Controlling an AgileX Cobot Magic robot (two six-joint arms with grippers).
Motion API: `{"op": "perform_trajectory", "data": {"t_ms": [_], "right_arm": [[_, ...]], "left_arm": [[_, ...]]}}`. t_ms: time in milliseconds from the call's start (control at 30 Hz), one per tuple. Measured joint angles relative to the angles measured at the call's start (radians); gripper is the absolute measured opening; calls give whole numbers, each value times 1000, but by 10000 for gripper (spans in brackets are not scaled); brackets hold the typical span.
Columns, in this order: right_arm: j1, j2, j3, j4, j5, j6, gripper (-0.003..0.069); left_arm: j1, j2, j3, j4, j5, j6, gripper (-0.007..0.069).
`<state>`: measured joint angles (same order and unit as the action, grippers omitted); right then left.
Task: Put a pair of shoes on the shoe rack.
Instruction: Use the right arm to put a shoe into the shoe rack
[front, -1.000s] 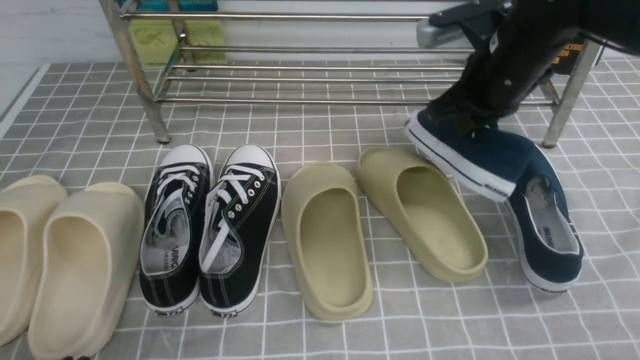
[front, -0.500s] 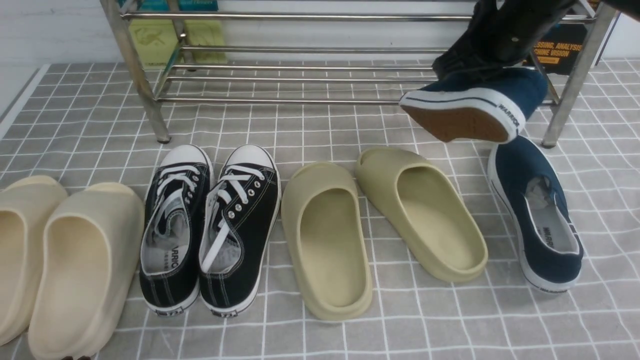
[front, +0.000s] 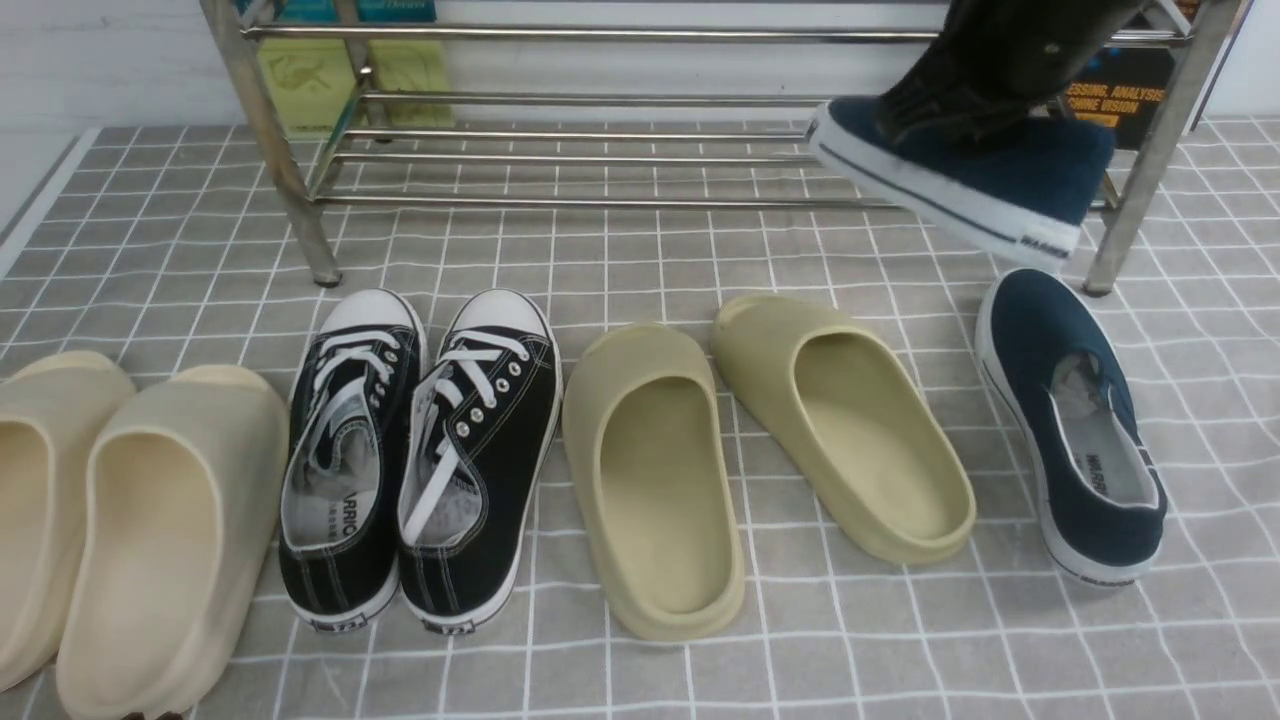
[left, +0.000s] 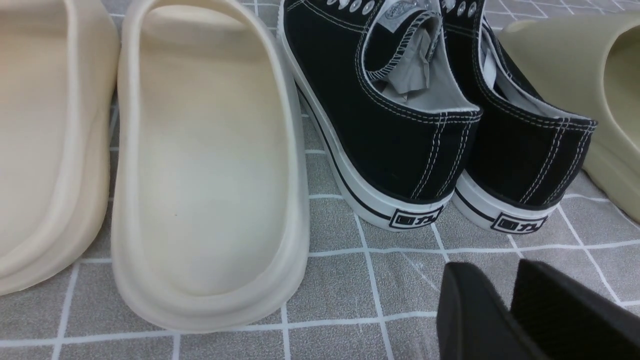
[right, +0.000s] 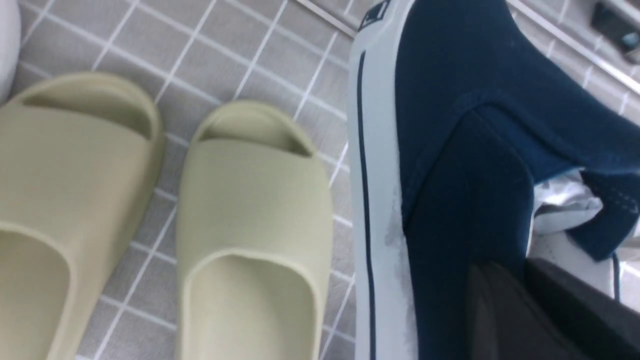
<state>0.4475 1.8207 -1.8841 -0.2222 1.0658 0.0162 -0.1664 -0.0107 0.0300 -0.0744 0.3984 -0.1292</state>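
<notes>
Two navy shoes sit apart. One navy shoe (front: 985, 180) hangs tilted in the right pincer (front: 935, 110) at the right end of the shoe rack (front: 600, 35), over the lower bars. I cannot tell whether its sole touches them. The other navy shoe (front: 1075, 420) lies on the floor (front: 700, 250), just in front of the rack's right front leg.

Only the front view takes in the whole row on the floor: cream slides (front: 160, 520), black sneakers (front: 420, 450), olive slides (front: 850, 420), then that shoe.

The right wrist view comes closer. Dark fingers (right: 500, 310) are clenched on the lifted shoe's collar, one outside the canvas and one by the pale lining.

The left pincer (left: 502, 285) shows only in the left wrist view. It is low over the floor behind the sneakers' heels and grasps nothing. I cannot tell whether it is parted or closed.
</notes>
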Motion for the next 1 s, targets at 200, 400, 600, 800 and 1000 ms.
{"op": "perform_trajectory", "data": {"t_ms": [200,400,600,800,1000], "right_arm": [[1,69,0,-131,-194,16,69],[1,196,2,-323,-364,167,69],[1,296,2,-495,-466,304,69],[0,374,2,-663,-546,456,69],[-4,406,2,-704,-616,646,91]], "left_arm": [[0,0,0,0,0,0,157],[0,0,0,0,0,0,165],[0,0,0,0,0,0,172],[0,0,0,0,0,-4,176],[0,0,0,0,0,-4,181]]}}
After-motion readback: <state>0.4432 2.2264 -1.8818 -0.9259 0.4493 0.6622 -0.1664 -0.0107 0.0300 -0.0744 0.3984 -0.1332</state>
